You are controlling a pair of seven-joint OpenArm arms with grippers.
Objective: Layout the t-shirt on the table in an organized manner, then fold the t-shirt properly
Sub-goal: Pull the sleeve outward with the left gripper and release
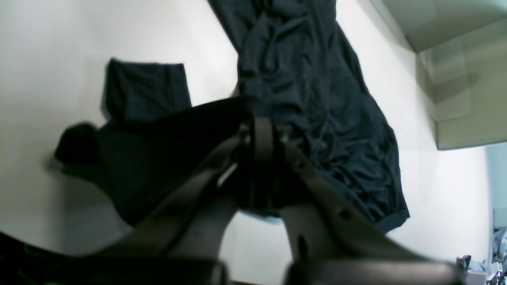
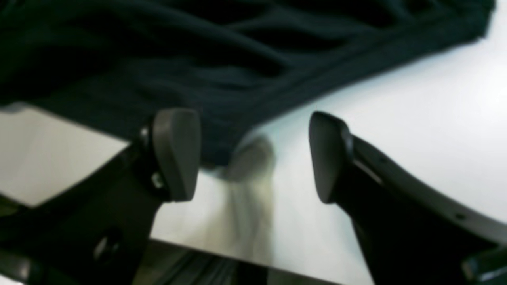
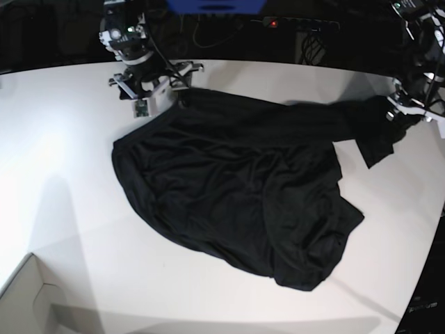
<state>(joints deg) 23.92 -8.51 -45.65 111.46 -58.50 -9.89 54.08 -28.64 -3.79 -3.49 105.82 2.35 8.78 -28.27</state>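
Note:
The black t-shirt (image 3: pixel 236 195) lies crumpled and partly spread across the white table (image 3: pixel 62 160). At the table's right edge my left gripper (image 3: pixel 405 113) is shut on a bunched corner of the shirt, which hangs from it. In the left wrist view the fingers (image 1: pixel 263 134) meet on dark fabric, and the t-shirt (image 1: pixel 317 99) stretches away over the table (image 1: pixel 47 47). My right gripper (image 3: pixel 165 85) stands open at the shirt's far left corner. In the right wrist view the right gripper (image 2: pixel 253 156) has nothing between its pads, and the t-shirt's hem (image 2: pixel 237 59) lies just beyond them on the table (image 2: pixel 416 99).
A pale box corner (image 3: pixel 28 299) sits at the near left of the table and shows as a pale box (image 1: pixel 459 79) in the left wrist view. Cables and dark equipment (image 3: pixel 299 28) line the far side. The table's curved edge (image 3: pixel 424 271) runs down the right.

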